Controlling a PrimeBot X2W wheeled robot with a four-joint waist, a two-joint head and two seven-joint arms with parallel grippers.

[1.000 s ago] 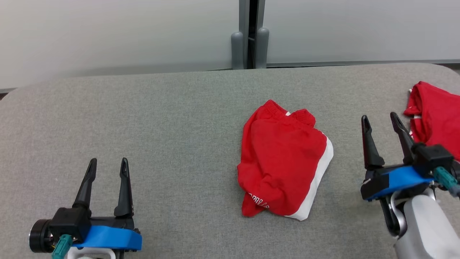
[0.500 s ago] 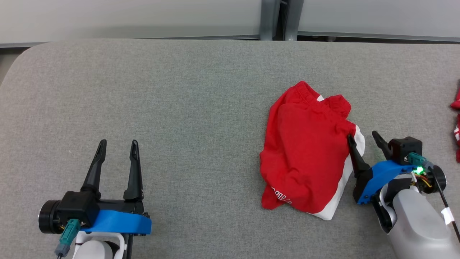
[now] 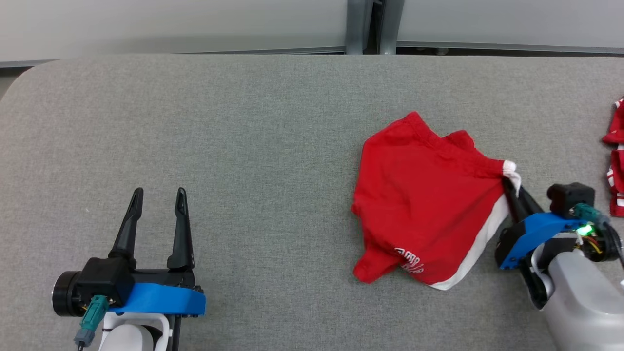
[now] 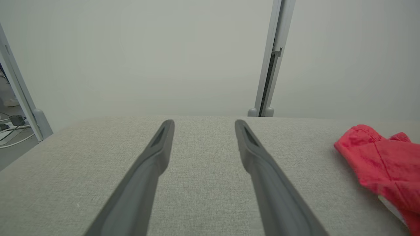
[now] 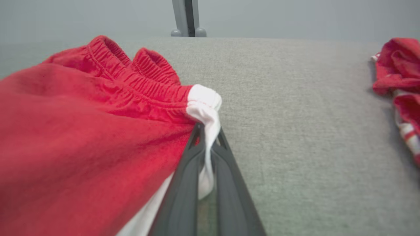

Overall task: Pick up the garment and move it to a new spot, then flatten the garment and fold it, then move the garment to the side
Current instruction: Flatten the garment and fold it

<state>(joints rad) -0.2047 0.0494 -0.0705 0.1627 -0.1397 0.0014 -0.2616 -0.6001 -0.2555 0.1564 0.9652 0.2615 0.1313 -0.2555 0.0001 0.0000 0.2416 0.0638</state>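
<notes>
The garment (image 3: pixel 429 214) is a pair of red shorts with a white side stripe and white lettering, lying on the right half of the grey table (image 3: pixel 243 136). My right gripper (image 3: pixel 511 187) is shut on the garment's white waistband corner (image 5: pixel 205 108), with the cloth pinched between the two dark fingers (image 5: pixel 183 183). That corner is drawn out to the right and the waistband (image 5: pixel 131 75) is stretched. My left gripper (image 3: pixel 157 192) rests open at the lower left, far from the garment (image 4: pixel 380 160), with nothing between its fingers (image 4: pixel 154 157).
A second red and white cloth (image 3: pixel 615 161) lies at the table's right edge, also seen as a red bundle (image 5: pixel 398 75) in the right wrist view. Grey partition walls with a post (image 3: pixel 363 24) stand behind the table's far edge.
My right gripper has closed on the garment's white waistband corner and pulled it right, spreading the shorts. The head camera tilted and shifted earlier. The left gripper stays put.
</notes>
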